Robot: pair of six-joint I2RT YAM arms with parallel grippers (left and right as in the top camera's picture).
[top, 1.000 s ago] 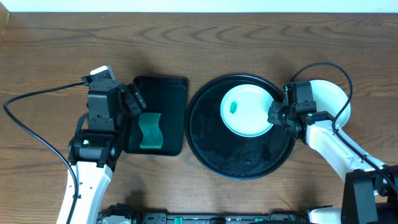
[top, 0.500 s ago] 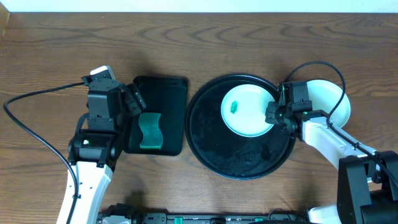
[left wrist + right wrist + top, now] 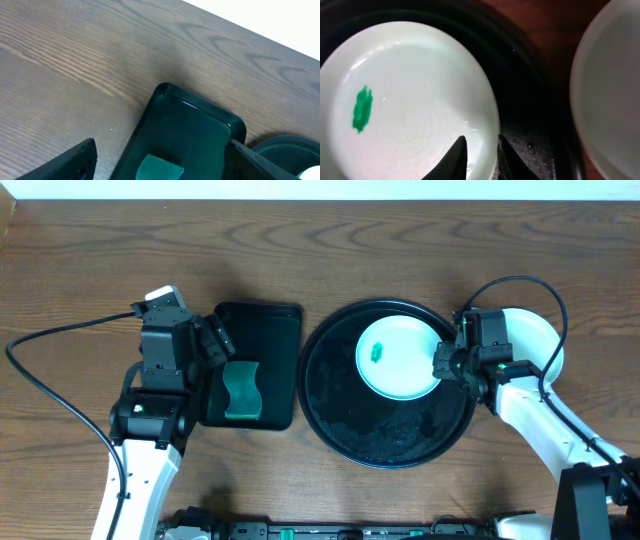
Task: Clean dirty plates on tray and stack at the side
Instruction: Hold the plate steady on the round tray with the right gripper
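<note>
**Right end effector back on the plate rim**

Overhead: the right end effector [image 3: 447,363] has nudged left and returned. The smeared plate [image 3: 395,358] stays at upper centre of the round tray [image 3: 340,415], and a second plate [image 3: 535,340] lies at far right.

Left wrist: the left end effector [image 3: 159,159] gapes wide and empty above the sponge [image 3: 161,171] in the rectangular tray [image 3: 200,125].

Right wrist: its fingers [image 3: 456,152] stand apart at the plate's rim at lower centre. The plate is not gripped yet, and the smear remains uncleaned.

Near half of tray [image 3: 365,430] bare, reachable; plate [image 3: 397,358] fills its far right, another plate [image 3: 535,340] just outside rim.
</note>
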